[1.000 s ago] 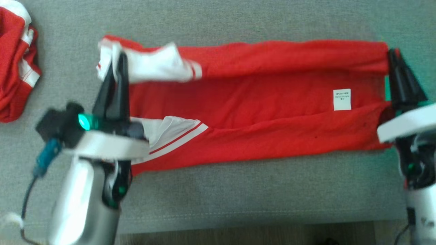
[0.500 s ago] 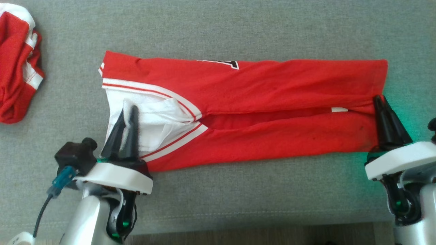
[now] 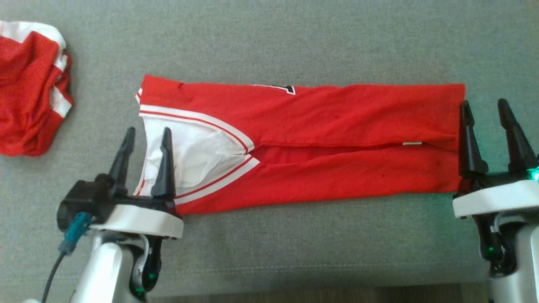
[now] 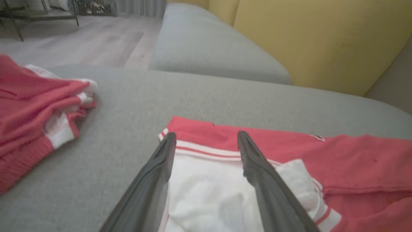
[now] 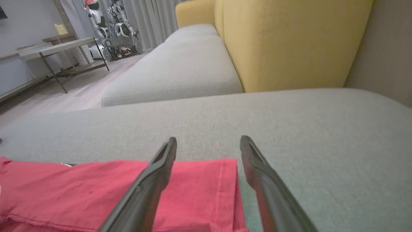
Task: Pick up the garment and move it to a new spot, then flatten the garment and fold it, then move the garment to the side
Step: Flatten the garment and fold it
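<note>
Though the garment [image 3: 337,118] lies folded lengthwise, left gripper [image 3: 148,131] and right gripper [image 3: 483,103] gape empty; further folding and moving aside remain.

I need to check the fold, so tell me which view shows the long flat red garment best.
The head view: the garment lies whole in it, from the white-trimmed end to the plain hem. The left wrist view gives the white-trimmed end, the right wrist view the hem corner.

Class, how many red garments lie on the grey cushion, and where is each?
2. One folded garment lies stretched across the middle of the cushion; one crumpled garment sits at its far left.
</note>
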